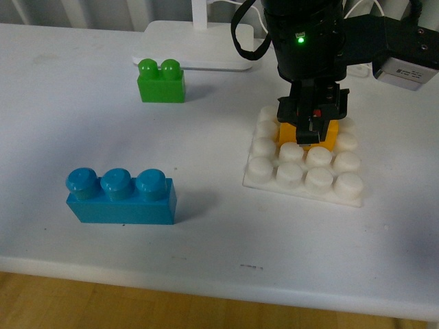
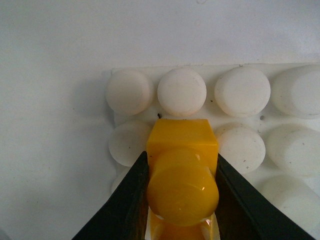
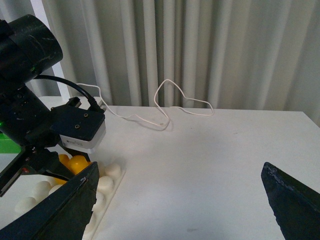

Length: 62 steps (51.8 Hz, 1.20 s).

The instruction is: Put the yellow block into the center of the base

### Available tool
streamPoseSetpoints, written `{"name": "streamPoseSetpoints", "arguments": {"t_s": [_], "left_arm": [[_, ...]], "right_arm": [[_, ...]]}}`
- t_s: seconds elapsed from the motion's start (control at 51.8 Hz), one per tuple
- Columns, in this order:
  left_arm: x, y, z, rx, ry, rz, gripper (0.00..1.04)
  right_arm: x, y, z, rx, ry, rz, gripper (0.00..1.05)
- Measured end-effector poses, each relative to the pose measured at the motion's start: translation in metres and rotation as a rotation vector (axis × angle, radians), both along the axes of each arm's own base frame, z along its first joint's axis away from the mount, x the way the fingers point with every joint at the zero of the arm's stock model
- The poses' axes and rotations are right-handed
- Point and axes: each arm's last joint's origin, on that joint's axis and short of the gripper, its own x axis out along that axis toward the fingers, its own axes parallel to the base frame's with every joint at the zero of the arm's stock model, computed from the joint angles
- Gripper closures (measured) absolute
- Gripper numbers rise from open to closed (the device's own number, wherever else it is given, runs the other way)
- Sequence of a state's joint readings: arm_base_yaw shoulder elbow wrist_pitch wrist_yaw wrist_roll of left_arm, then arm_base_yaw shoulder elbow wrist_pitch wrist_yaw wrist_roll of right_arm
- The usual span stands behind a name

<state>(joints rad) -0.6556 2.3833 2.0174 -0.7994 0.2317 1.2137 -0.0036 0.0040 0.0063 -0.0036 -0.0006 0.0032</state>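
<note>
the left hand [image 1: 312, 129] pinched the yellow block [image 2: 182, 187] low on the base [image 1: 317, 179], among its inner studs. pushed down tilted or off the grid, it could jam on a stud or skid the base across the table [image 1: 219, 240] — nothing pinned it. the block looked glossy, yellow-orange, round-studded; the right hand [image 3: 180, 172] hung spread, empty.

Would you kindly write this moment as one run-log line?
step: insertion | left gripper: shut on yellow block | block: at base centre, seating unclear | right gripper: open, empty | green brick, blue brick: aside
</note>
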Motion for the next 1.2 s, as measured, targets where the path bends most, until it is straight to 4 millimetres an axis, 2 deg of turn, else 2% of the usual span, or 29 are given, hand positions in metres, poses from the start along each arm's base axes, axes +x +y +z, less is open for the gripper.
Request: {"name": "streamPoseSetpoints", "arguments": {"t_s": [0.618,1.197], "left_arm": [[-0.003,0.002,-0.011,-0.036,-0.003,0.005,0.73],[-0.002,0.004,-0.006,-0.038,-0.013,0.011,0.73]], "right_arm": [[0.0,0.0,0.0,0.0,0.0,0.0,0.09],[0.0,0.0,0.0,0.0,0.0,0.0,0.09]]}}
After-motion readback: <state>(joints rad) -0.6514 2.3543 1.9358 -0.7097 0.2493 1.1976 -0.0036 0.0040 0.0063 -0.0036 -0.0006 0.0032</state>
